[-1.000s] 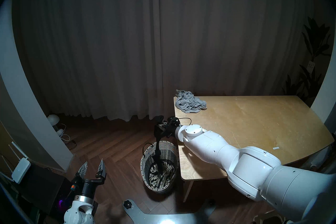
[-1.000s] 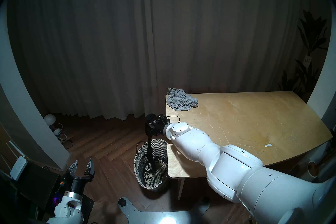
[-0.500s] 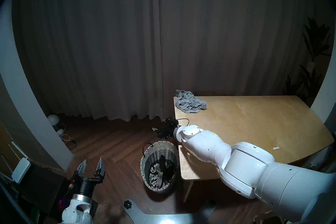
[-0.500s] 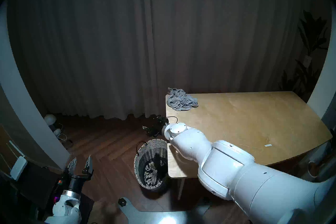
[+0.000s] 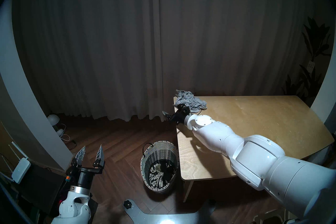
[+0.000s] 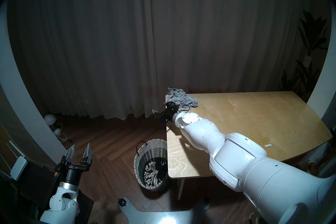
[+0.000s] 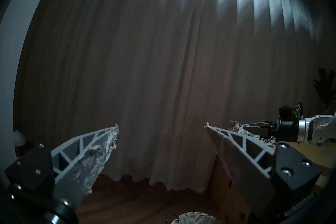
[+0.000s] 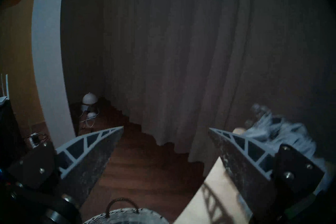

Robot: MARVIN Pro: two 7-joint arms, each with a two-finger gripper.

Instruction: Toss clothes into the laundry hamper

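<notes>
Hamper (image 5: 160,167) contents in head views only

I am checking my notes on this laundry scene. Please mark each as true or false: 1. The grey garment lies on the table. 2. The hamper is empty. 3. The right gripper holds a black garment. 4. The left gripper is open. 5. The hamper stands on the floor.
1. True: the grey garment lies at the table corner.
2. False: the hamper holds a striped garment and a black garment.
3. False: the right gripper is open and empty.
4. True: the left gripper is open.
5. True.
</notes>
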